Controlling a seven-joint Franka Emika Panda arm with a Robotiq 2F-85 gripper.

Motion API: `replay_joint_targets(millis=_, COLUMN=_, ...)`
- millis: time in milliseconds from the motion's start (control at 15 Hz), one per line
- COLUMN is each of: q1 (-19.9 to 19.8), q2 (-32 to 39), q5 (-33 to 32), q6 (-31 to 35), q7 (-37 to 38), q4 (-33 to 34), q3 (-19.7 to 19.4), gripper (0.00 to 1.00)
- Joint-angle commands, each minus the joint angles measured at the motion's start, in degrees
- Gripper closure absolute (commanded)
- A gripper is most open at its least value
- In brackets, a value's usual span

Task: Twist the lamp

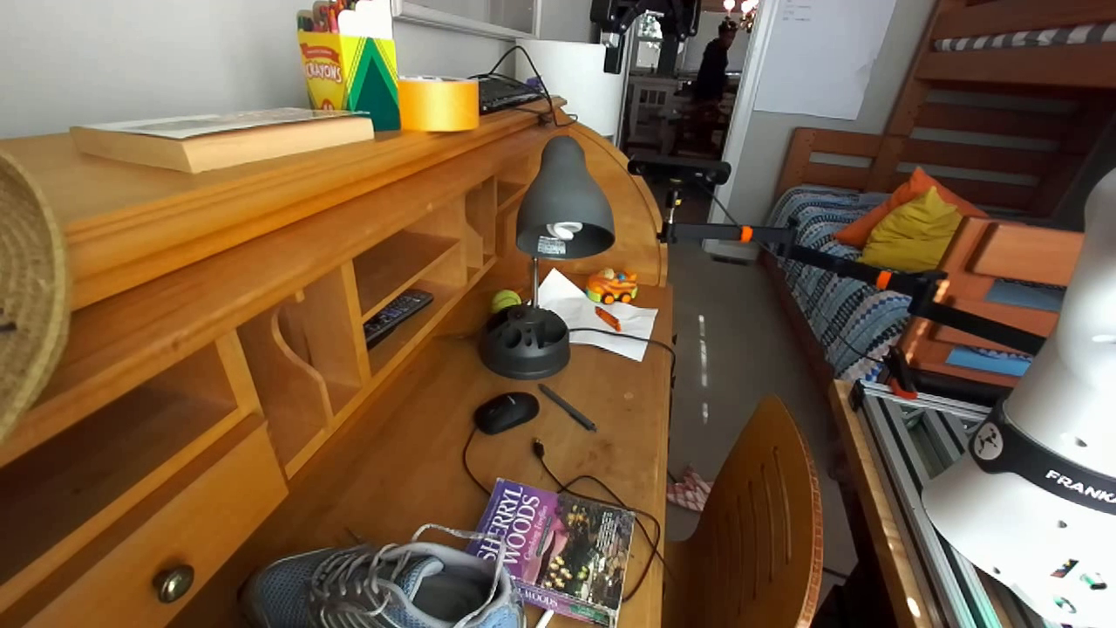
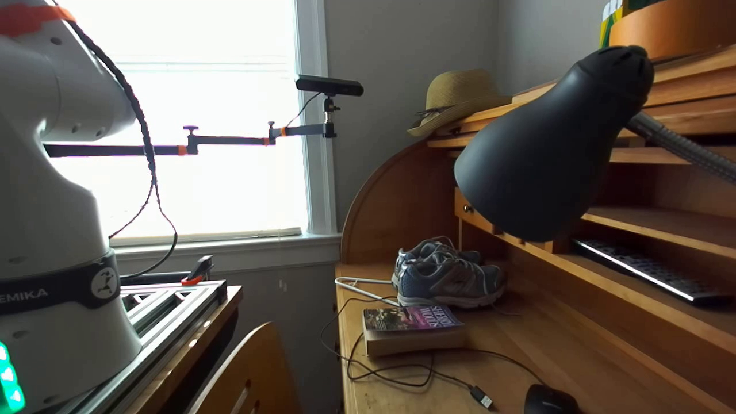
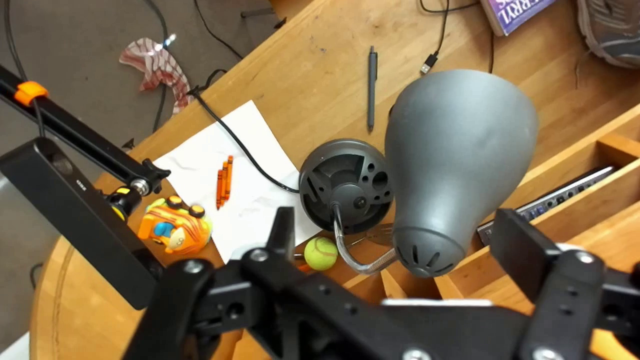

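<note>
The lamp (image 1: 567, 205) is mid-frame in an exterior view, standing on the desk (image 1: 628, 445); in the wrist view its shade (image 3: 462, 135) fills the area right of centre, wide end toward the top edge, with the base (image 3: 346, 180) near the middle, joined by a bent silver neck (image 3: 367, 268); our gripper (image 3: 394, 215) is spread wide with nothing in it; the shade's narrow end shows in the gap between the fingers (image 3: 522, 245) there, but we see no contact on either side, and in an exterior view the gripper hangs at the top edge, apart from the lamp; so done: lined up over the lamp at most; left, we reckon: come down, straddle the shade, grip, twist, let go; whether its present heading counts as twisted, we can't tell, no reference here; neck looks flexible, so we'd expect it to give during the turn, and we should watch for the base sliding; around it, wrist view: tennis ball (image 3: 320, 253) just left of the neck, paper (image 3: 250, 210) with orange crayons (image 3: 225, 180) left of the base, toy car (image 3: 177, 227) lower left, pen (image 3: 372, 90) above the base in the frame; farther out, in an exterior view, a mouse (image 1: 506, 412) just below the base, then a book (image 1: 567, 545) toward the bottom edge.
</note>
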Motion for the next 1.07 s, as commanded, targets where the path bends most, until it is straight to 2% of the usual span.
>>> replay_joint_targets(millis=0, q1=0.1, q2=-4.9, q5=-2.9, q6=3.8, q7=-9.8, q4=-5.5, q3=-0.1, gripper=0.0)
replay_joint_targets(millis=400, q1=0.0, q2=-6.8, q5=-1.8, q6=5.8, q7=-18.2, q4=-7.7, q3=-1.2, gripper=0.0)
replay_joint_targets(millis=533, q1=-0.5, q2=-4.8, q5=-0.1, q6=3.3, q7=-14.1, q4=-5.7, q3=-1.2, gripper=0.0)
replay_joint_targets(millis=1000, q1=-0.8, q2=4.4, q5=7.9, q6=7.2, q7=4.4, q4=-1.4, q3=-0.3, gripper=0.0)
